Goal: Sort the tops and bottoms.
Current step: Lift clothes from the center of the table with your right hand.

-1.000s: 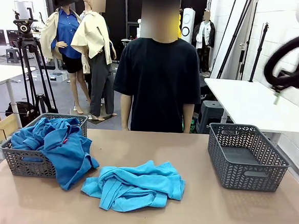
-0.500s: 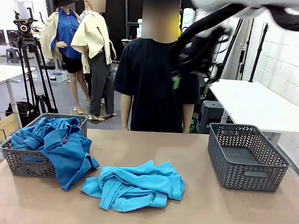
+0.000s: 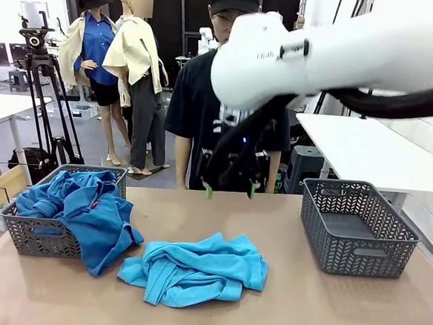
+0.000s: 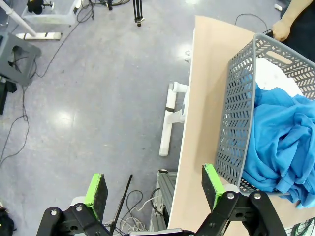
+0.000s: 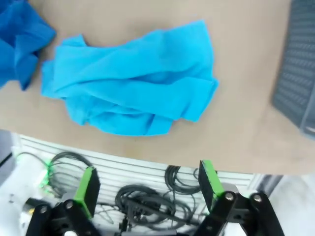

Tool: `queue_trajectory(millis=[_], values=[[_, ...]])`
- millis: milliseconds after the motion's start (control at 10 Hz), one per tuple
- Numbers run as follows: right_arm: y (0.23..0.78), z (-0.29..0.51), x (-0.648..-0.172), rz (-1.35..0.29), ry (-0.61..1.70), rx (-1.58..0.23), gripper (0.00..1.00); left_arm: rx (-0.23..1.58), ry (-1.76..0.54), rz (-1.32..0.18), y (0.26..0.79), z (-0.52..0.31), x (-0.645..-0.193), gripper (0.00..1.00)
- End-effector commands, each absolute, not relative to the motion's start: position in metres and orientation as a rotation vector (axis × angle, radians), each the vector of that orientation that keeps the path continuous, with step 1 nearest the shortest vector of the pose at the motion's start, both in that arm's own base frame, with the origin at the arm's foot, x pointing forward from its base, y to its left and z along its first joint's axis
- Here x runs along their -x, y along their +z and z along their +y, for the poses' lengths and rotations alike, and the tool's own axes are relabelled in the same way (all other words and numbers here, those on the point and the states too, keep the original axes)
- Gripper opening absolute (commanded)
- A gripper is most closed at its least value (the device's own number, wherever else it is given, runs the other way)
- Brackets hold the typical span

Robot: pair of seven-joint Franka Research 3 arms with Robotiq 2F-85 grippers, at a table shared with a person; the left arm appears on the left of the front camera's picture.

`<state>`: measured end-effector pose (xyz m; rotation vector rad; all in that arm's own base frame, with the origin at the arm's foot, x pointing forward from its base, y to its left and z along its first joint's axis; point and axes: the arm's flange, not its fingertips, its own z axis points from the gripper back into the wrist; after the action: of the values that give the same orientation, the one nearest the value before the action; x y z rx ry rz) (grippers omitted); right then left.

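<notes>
A sky-blue top point(image 3: 198, 269) lies crumpled on the table's middle, also seen in the right wrist view point(image 5: 133, 88). Royal-blue tops point(image 3: 76, 205) fill the left grey basket point(image 3: 44, 241), one hanging over its rim onto the table. In the left wrist view that basket point(image 4: 241, 98) holds blue tops point(image 4: 280, 137) over a white top point(image 4: 273, 78). My right gripper point(image 3: 230, 190) hangs open above the table's near edge, in front of the sky-blue top. My left gripper point(image 4: 155, 189) stands open and holds nothing, over the floor beside the table's edge. The bottoms are out of view.
An empty grey basket point(image 3: 357, 224) stands at the table's right, its edge in the right wrist view point(image 5: 300, 64). A person point(image 3: 197, 116) stands at the far side, one hand point(image 4: 283, 27) near the left basket. A white table point(image 3: 366, 151) stands behind on the right.
My right arm has swung from the upper right down and leftwards, and its open gripper now hangs over the middle of the table's near edge. The clothes and baskets have not moved.
</notes>
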<state>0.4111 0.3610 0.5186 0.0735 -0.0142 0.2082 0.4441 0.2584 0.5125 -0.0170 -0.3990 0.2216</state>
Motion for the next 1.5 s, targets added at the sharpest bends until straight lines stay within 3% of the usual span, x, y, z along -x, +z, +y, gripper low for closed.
queue_trajectory(millis=[0,300,500,900,1400], values=[[0.539,0.365,-0.418,-0.022,0.211,-0.081,1.00,0.010,0.216,-0.398,0.513,0.260,-0.443,1.00],[0.524,0.361,-0.412,-0.021,0.208,-0.077,1.00,0.010,0.216,-0.398,0.513,0.260,-0.443,1.00],[0.497,0.380,-0.418,-0.127,0.495,-0.050,1.00,0.010,0.216,-0.398,0.513,0.260,-0.443,1.00],[0.408,0.422,-0.426,0.001,0.901,-0.137,1.00,0.010,0.216,-0.398,0.513,0.260,-0.443,1.00],[0.334,0.441,-0.412,0.041,1.076,-0.094,1.00,0.010,0.216,-0.398,0.513,0.260,-0.443,1.00]])
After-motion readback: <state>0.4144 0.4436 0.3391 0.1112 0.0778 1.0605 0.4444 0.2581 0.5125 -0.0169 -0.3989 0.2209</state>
